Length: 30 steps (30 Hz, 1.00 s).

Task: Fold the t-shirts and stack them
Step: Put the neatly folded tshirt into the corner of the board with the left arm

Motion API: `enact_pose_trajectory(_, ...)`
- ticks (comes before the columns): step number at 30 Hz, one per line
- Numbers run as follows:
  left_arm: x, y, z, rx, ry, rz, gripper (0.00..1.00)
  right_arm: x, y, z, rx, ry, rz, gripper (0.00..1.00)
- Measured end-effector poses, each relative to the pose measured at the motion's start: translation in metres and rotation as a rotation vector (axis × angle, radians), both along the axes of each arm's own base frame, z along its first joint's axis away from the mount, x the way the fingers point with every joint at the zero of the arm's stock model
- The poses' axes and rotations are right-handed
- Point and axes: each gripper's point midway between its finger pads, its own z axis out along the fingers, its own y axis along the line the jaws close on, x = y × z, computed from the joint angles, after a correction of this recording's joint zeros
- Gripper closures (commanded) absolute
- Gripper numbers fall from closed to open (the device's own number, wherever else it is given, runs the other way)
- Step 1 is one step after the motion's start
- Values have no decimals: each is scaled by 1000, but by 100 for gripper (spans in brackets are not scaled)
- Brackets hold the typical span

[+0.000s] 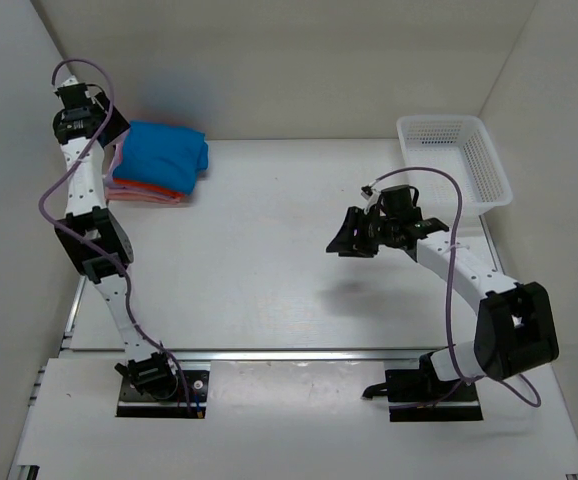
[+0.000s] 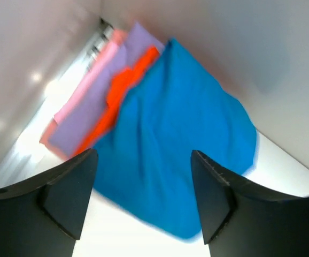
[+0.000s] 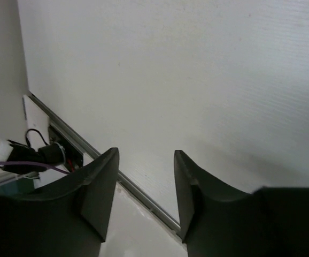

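A white table (image 1: 269, 250) filled the room's floor, with both arms bolted at its near edge. In its far left corner lay one stack of folded t-shirts: one blue t-shirt (image 1: 169, 150) on top, one orange t-shirt (image 2: 117, 101) under it, then one lavender t-shirt (image 2: 87, 115) and one pink t-shirt (image 2: 87, 80). A coral edge at the bottom may have been a fifth; I could not tell. One white mesh basket (image 1: 439, 120) sat at the far right, holding nothing I could see. The left gripper (image 1: 109, 128) hovered just beside the stack's left edge, fingers spread wide and gripping nothing. In its wrist view the blue shirt lay straight ahead and below the fingers, the lower layers' edges running away toward the corner. The right gripper (image 1: 347, 243) hung over bare table at mid-right, fingers likewise apart and holding nothing, well apart from the shirts. The left arm was by far the nearer for any tidying of the stack, which looked close to finished.
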Motion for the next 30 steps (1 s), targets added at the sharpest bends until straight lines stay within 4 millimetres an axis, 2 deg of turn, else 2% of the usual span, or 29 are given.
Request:
enact_pose_trajectory(1, -7, -6, 2, -10, 8, -8, 11, -3, -2, -2, -10, 3, -2, 49)
enact_pose_trajectory(2, -13, -13, 6, -19, 9, -23, 1, -8, -5, -6, -24, 7, -7, 37)
enact_pose_trajectory(4, -29, -33, 15, -51, 9, -68, 1, -16, -13, -12, -45, 20, -14, 23)
enact_pose_trajectory(6, -48, -58, 27, -76, 5, -126, 1, -21, -22, -15, -62, 21, -26, 1)
enact_pose_trajectory(8, -67, -90, 36, -89, 2, -195, 1, -24, -30, -18, -77, 20, -35, 1)
enact_pose_trajectory(12, -112, -179, 39, -109, 26, -385, 1, -30, -38, -23, -104, 26, -38, 1)
enact_pose_trajectory(13, -127, -205, 33, -119, 43, -446, 1, -32, -38, -23, -112, 26, -32, 0)
enact_pose_trajectory(14, -141, -223, 25, -130, 66, -487, 1, -33, -38, -24, -118, 24, -27, 1)
enact_pose_trajectory(16, -170, -249, 6, -152, 113, -554, 1, -37, -37, -23, -127, 20, -17, 1)
enact_pose_trajectory(19, -217, -261, -24, -168, 187, -586, 1, -41, -36, -17, -123, -2, -11, 1)
enact_pose_trajectory(21, -246, -261, -33, -161, 201, -588, 1, -45, -38, -11, -112, -27, -12, 1)
enact_pose_trajectory(23, -272, -260, -31, -152, 170, -594, 1, -49, -40, -8, -100, -51, -18, 1)
enact_pose_trajectory(26, -301, -257, -17, -134, 81, -600, 2, -57, -43, -8, -81, -64, -32, 1)
enact_pose_trajectory(28, -313, -255, -9, -123, 28, -601, 1, -62, -44, -9, -64, -68, -36, 1)
enact_pose_trajectory(30, -317, -255, -9, -120, 10, -602, 1, -66, -44, -8, -49, -75, -39, 1)
